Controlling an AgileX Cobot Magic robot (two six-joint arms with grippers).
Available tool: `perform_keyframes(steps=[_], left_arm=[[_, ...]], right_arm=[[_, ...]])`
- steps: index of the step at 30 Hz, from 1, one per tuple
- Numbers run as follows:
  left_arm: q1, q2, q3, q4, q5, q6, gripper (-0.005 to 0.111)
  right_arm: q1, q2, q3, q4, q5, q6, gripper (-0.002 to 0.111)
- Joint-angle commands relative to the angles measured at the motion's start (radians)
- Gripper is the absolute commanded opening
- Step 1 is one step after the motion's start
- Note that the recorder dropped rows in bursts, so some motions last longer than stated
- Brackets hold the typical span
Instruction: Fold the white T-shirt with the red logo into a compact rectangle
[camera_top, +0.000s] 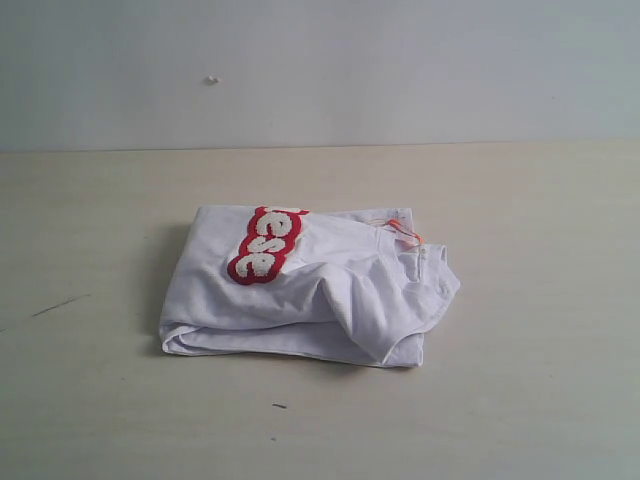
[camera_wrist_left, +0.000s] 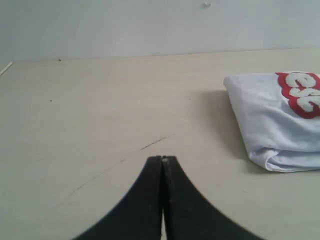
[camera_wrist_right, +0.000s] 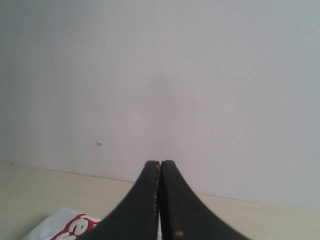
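On the left, the left jaws are pressed tip to tip with nothing between them, over bare pale wooden bench (camera_top: 100, 380) and clear of the cloth. The large white cotton short-sleeved T-shirt (camera_top: 330, 290) lies mid-bench as a rough rectangular bundle, with a tidy rounded fold along its left edge and a lumpier, slumped flap at its right. It looks light, soft and limp. It would probably sag and shed layers if lifted by one point, so I judge the best hold is a pinch through all layers at the near-left and near-right corners, with little risk of damage. The red-bordered patch of fuzzy white letters (camera_top: 265, 245) sits on top toward the far left. It looks thicker and stiffer than the fabric and should resist creasing. Only "ese" can be read, since the rest is folded out of sight. At the far right, a small orange neck tag (camera_top: 405, 232) pokes out by the collar, its print too small to read. The right jaws are likewise shut and empty, pointing at the grey wall (camera_top: 400, 70).
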Motion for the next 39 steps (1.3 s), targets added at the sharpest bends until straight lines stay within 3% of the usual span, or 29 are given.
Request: perform_keyframes(steps=[1, 24, 29, 35, 39], left_arm=[[0.002, -0.006, 0.002, -0.011, 0.002, -0.005, 0.0], [0.002, -0.006, 0.002, -0.011, 0.002, -0.001, 0.0], [0.002, -0.006, 0.002, -0.011, 0.002, -0.001, 0.0], [0.002, -0.006, 0.002, -0.011, 0.002, -0.001, 0.0], [0.002, -0.006, 0.002, -0.011, 0.002, -0.001, 0.0]], right_arm=[[0.0, -0.008, 0.006, -0.002, 0.0, -0.001, 0.0], [0.0, -0.016, 0.006, -0.05, 0.035, -0.038, 0.0], [-0.05, -0.087, 0.016, -0.1, 0.177, -0.043, 0.0], [-0.132, -0.2, 0.13, -0.109, 0.168, 0.018, 0.0], [-0.185, -0.295, 0.261, -0.109, 0.059, 0.087, 0.0]])
